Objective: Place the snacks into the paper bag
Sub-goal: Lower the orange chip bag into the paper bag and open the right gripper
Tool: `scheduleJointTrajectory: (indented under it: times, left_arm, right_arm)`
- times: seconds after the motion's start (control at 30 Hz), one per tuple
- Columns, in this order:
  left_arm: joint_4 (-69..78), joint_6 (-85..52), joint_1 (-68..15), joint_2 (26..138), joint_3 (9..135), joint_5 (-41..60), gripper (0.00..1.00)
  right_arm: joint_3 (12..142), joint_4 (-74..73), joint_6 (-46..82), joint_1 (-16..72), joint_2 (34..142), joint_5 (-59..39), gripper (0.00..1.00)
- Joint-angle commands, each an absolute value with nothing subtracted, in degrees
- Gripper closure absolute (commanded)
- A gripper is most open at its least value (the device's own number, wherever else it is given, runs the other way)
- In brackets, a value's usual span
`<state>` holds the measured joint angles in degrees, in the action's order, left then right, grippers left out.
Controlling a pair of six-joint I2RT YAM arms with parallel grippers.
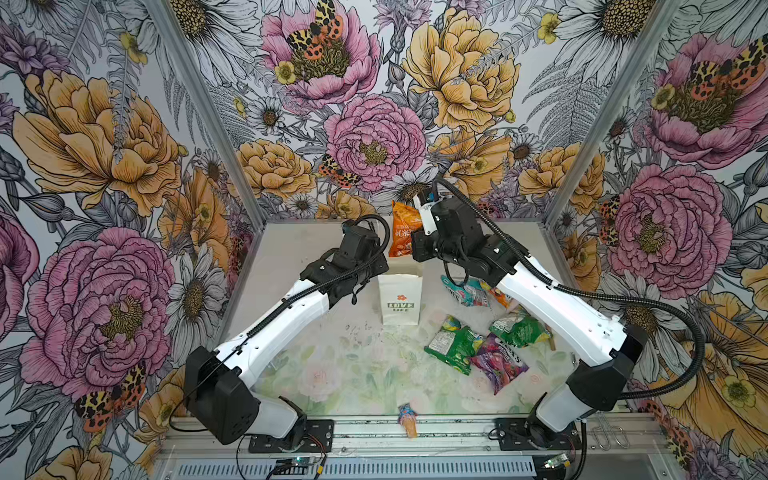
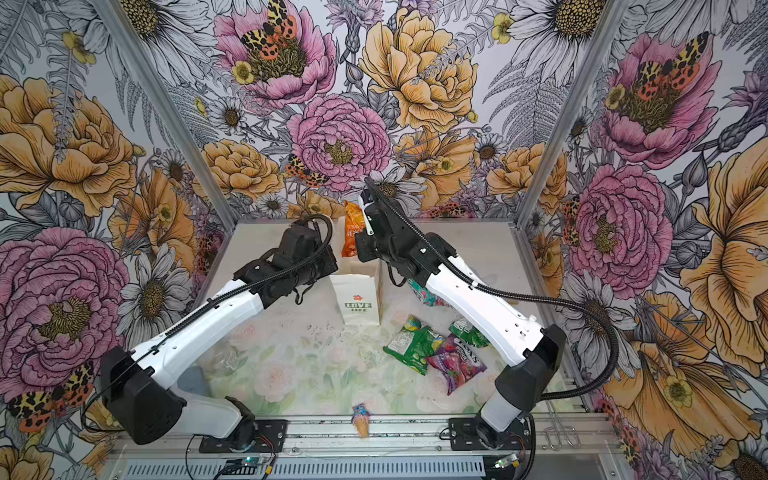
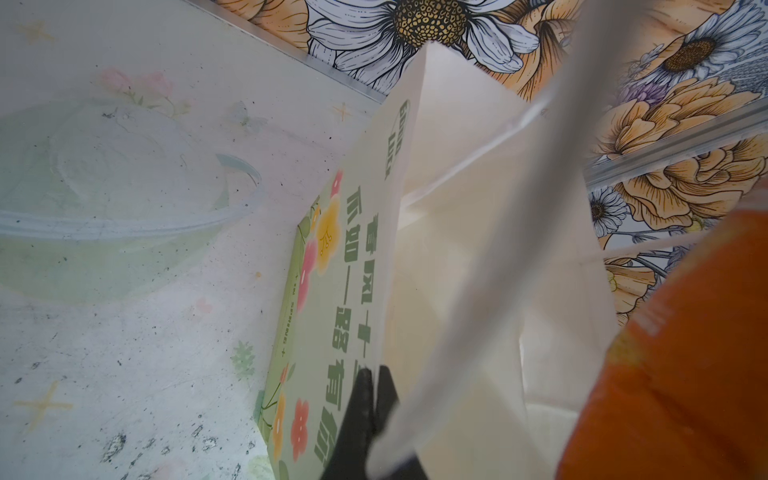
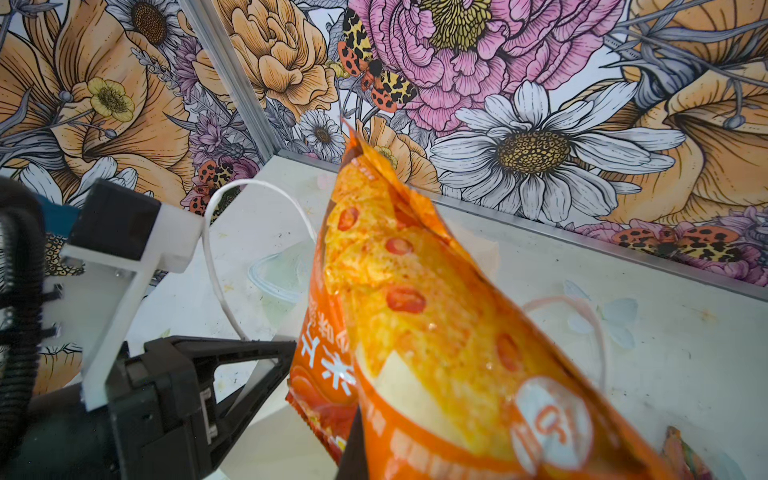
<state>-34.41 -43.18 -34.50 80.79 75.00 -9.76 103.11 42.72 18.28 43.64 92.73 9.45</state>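
Left fingers (image 3: pixel 361 415): closed on the top rim of the paper bag (image 1: pixel 401 301); a white cord handle (image 3: pixel 490 257) is seen blurred close beside them.

Right fingers (image 4: pixel 352 451): clamped on an edge of the orange packet (image 1: pixel 402 230), which is held upright in the air at 12 o'clock of the bag's mouth, outside it.

Paper bag: stood upright at the centre of the desk (image 1: pixel 332 365), mouth open. White inner walls are shown in the left wrist view; the bottom is hidden.

Loose on the desk, outside the bag:
- teal packet (image 1: pixel 467 291), 3 o'clock of the bag, partly under the right arm
- green packet (image 1: pixel 453 345) and second green packet (image 1: pixel 519 330), 4 o'clock
- purple packet (image 1: pixel 498 363), laid against both

Cone-shaped trinket (image 1: pixel 408 419): 6 o'clock, on the front rail.

Faded bowl-like pattern: printed on the desk near the bag.
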Motion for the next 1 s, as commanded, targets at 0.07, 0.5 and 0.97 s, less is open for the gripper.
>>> scheduleJointTrajectory:
  times: [0.07, 0.5, 0.97]
  left_arm:
    - [-33.8, -43.9, -35.1, 81.1, 74.9, -8.9, 1.00]
    - [-33.5, -44.3, -35.2, 81.7, 75.0, -8.3, 1.00]
    - [-33.2, -44.5, -35.1, 82.3, 75.1, -7.7, 1.00]
  right_arm:
    - [102.6, 44.2, 17.7, 44.9, 93.6, 11.0, 1.00]
    - [101.3, 46.2, 19.5, 45.1, 94.3, 10.7, 1.00]
    - [101.1, 46.3, 21.5, 45.1, 93.7, 8.4, 0.93]
